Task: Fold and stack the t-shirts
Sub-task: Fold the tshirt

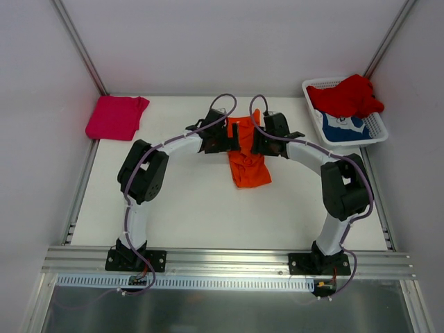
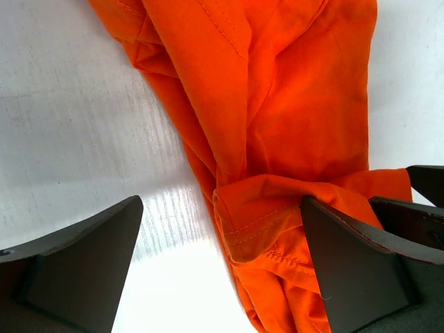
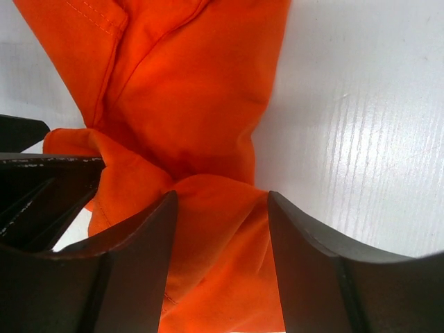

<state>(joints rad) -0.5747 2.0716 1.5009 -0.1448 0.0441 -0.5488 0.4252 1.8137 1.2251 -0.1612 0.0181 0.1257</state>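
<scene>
The orange t-shirt (image 1: 248,163) lies crumpled in a long, twisted strip at the middle of the counter (image 1: 194,208), with its stitched hem bunched between the two arms. The left gripper (image 2: 220,208) stands wide apart, the cloth against one finger. The right gripper (image 3: 222,201) is also apart and straddles a fold that seems slack. The magenta t-shirt (image 1: 116,116) lies folded at the far left corner.
</scene>
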